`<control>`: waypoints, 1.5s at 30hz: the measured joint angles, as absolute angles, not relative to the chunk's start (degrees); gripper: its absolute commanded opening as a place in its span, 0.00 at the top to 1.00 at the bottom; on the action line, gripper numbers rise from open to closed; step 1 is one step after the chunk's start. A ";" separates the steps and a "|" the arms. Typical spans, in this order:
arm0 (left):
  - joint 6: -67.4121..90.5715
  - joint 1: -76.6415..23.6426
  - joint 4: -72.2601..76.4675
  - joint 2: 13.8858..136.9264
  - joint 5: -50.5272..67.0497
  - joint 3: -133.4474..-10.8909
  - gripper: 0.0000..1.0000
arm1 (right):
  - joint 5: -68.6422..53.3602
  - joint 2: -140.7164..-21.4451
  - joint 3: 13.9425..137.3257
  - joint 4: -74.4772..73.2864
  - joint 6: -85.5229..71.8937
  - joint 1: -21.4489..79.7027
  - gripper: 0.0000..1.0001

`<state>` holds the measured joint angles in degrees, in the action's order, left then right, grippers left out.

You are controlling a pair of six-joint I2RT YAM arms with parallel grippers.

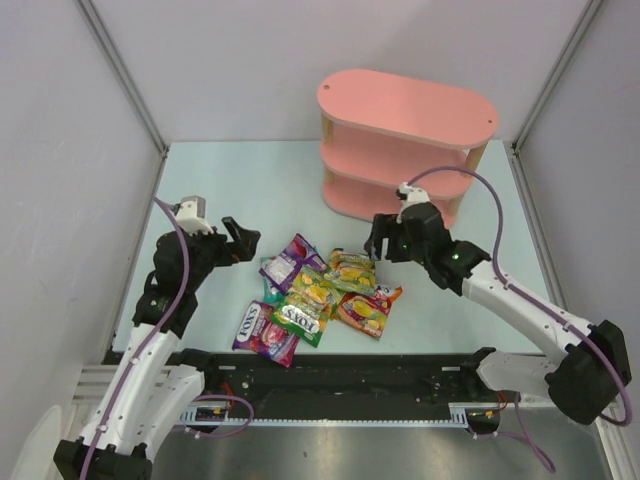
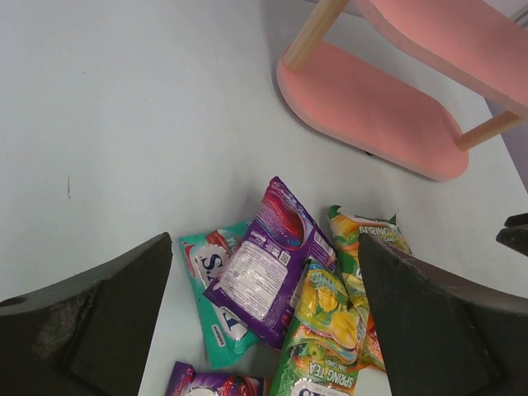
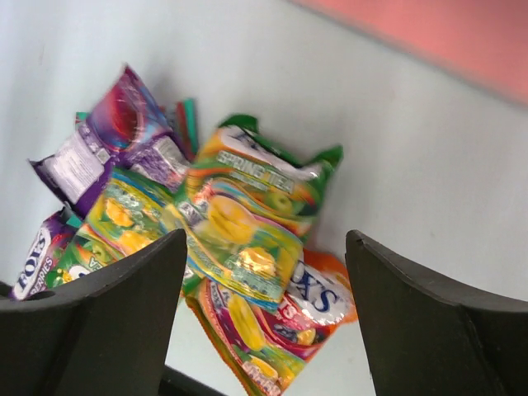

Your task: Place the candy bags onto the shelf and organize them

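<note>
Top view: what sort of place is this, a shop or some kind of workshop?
Most likely a robotics test cell, not a shop: a left arm and a right arm bolted at a table, plain white walls boxing it in, and a pile of candy bags near a pink shelf as props.

Both arms reach inward from their near bases, elbows bent. The left pincer (image 1: 243, 242) points right, fingers spread wide. The right pincer (image 1: 380, 243) points left and downward, equally agape.
</note>
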<state>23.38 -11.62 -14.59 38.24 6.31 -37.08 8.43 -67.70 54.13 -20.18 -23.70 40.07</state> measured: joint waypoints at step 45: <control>22.00 -11.62 -17.85 36.93 4.67 -37.08 0.00 | -25.15 -86.52 36.49 9.96 -41.60 27.24 1.00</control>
<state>22.00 -11.62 -17.85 36.93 4.67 -37.08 -25.15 -86.52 36.49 9.96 -41.60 27.24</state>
